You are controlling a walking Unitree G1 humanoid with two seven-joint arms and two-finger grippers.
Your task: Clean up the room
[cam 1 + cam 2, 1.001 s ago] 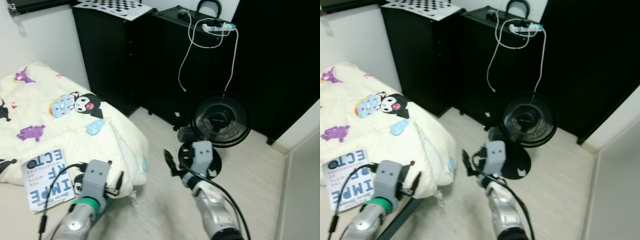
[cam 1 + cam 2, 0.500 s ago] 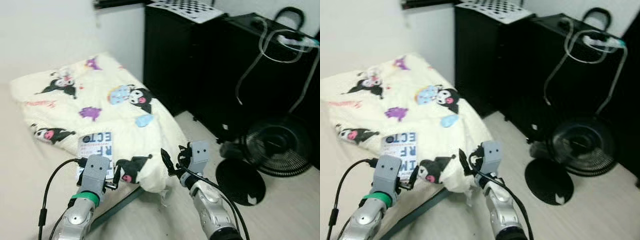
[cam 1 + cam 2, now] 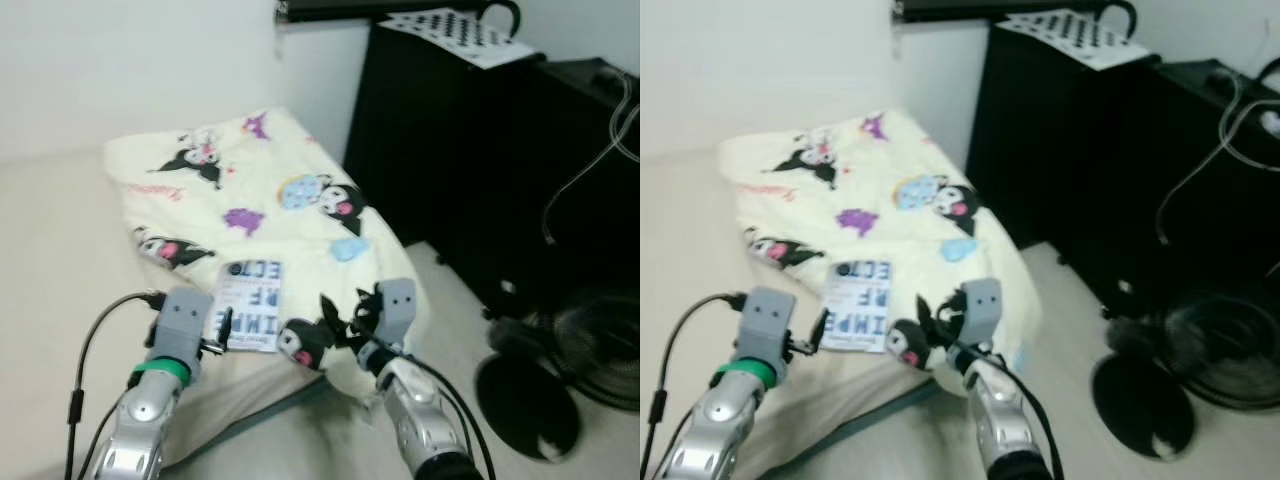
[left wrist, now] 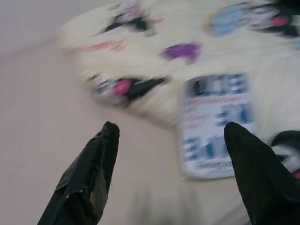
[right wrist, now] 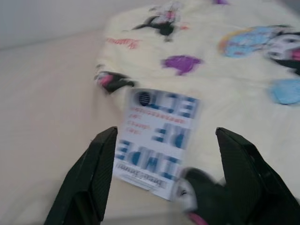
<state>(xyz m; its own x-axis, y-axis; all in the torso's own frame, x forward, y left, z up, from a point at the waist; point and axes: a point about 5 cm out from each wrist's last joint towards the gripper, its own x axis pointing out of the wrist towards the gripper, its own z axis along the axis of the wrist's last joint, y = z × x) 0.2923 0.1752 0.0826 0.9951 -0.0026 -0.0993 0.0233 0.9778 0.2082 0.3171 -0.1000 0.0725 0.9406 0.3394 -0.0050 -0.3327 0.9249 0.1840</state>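
A blue-and-white book point(image 3: 252, 305) lies flat on a cream blanket point(image 3: 270, 190) printed with cartoon figures, near the bed's front corner. My left gripper point(image 3: 222, 330) hovers low, just left of the book, open, with nothing between its fingers point(image 4: 89, 173). My right gripper point(image 3: 343, 312) hovers just right of the book over the blanket's hanging corner, also open and empty. Both wrist views look along the spread fingers at the book point(image 5: 157, 140), which is blurred.
The beige mattress point(image 3: 60, 230) stretches to the left under a white wall. Black cabinets point(image 3: 450, 130) stand right of the bed, with a checkerboard sheet point(image 3: 460, 25) on top. A black floor fan point(image 3: 590, 340) and a white cable point(image 3: 580, 180) are at the right.
The whole picture has swung left, so the camera has turned toward the bed: the fan has slid to the right edge. Both grippers now sit on either side of the book, still open.
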